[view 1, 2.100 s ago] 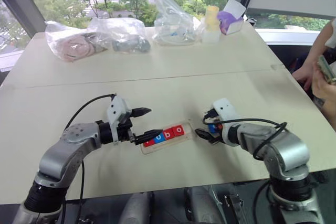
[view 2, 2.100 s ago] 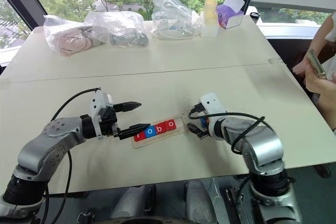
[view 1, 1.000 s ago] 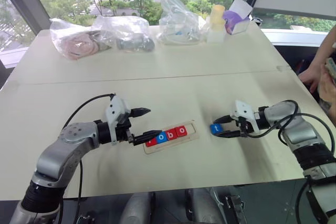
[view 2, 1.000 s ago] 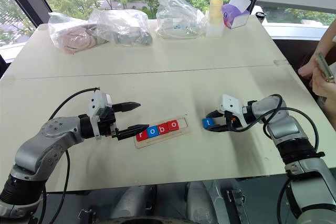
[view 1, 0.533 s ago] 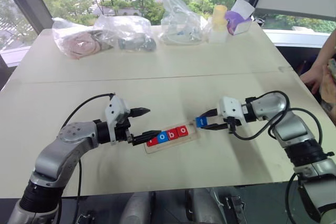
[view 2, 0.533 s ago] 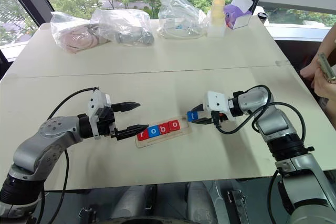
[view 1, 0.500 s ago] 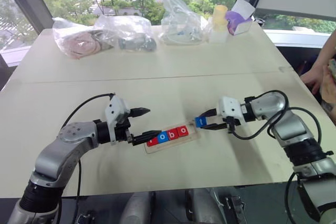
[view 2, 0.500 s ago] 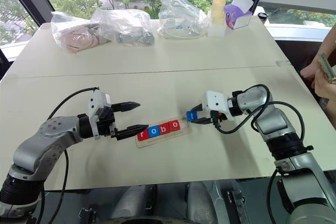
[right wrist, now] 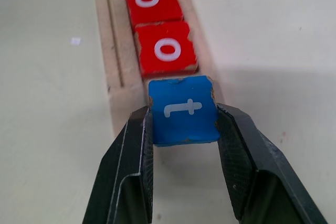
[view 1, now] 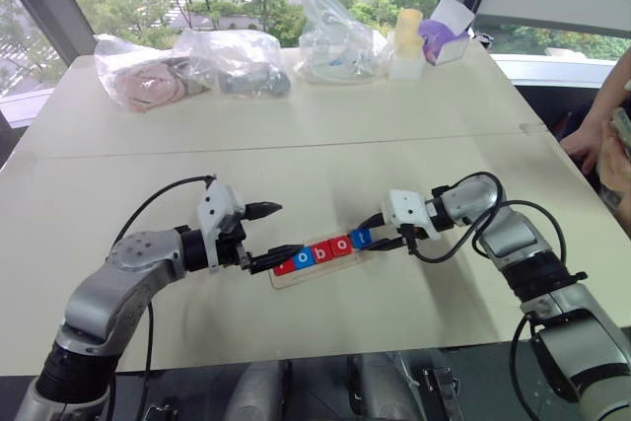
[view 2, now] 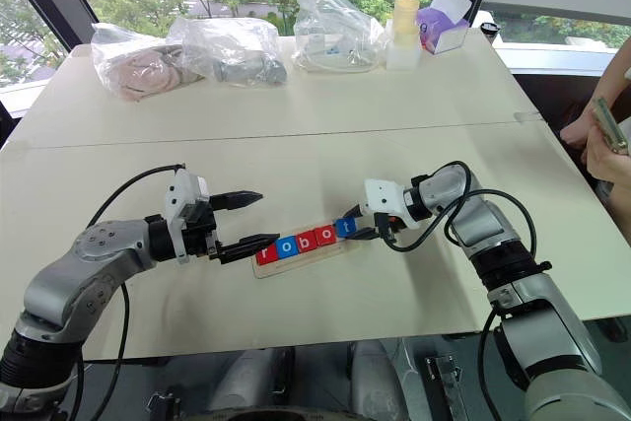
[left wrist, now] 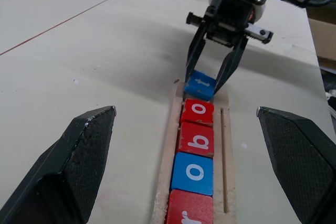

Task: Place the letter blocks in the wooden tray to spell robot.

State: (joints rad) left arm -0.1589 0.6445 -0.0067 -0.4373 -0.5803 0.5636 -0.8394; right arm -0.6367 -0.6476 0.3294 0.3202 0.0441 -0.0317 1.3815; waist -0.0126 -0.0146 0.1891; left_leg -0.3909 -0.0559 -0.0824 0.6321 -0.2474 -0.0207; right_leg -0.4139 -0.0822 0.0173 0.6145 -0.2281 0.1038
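The wooden tray (view 1: 297, 279) lies mid-table with a red r (left wrist: 184, 211), a blue o (left wrist: 192, 172), a red b (left wrist: 197, 139) and a red o (left wrist: 198, 112) in a row in its slot. My right gripper (right wrist: 184, 113) is shut on the blue t block (right wrist: 184, 109), gripping its two sides. It holds the block, slightly tilted, at the tray's right end, just beside the red o (right wrist: 166, 50). My left gripper (view 1: 281, 232) stands open at the tray's left end, one finger above the r block and nothing between its fingers.
Clear plastic bags (view 1: 232, 61) with contents, a pale bottle (view 1: 406, 41) and a purple box (view 1: 439, 41) line the table's far edge. A person's hands (view 1: 601, 150) with a phone are at the right edge. A seam (view 1: 296, 150) crosses the table.
My right gripper has carried the blue t block leftward from the open table to the tray's right end. The left arm has stayed still.
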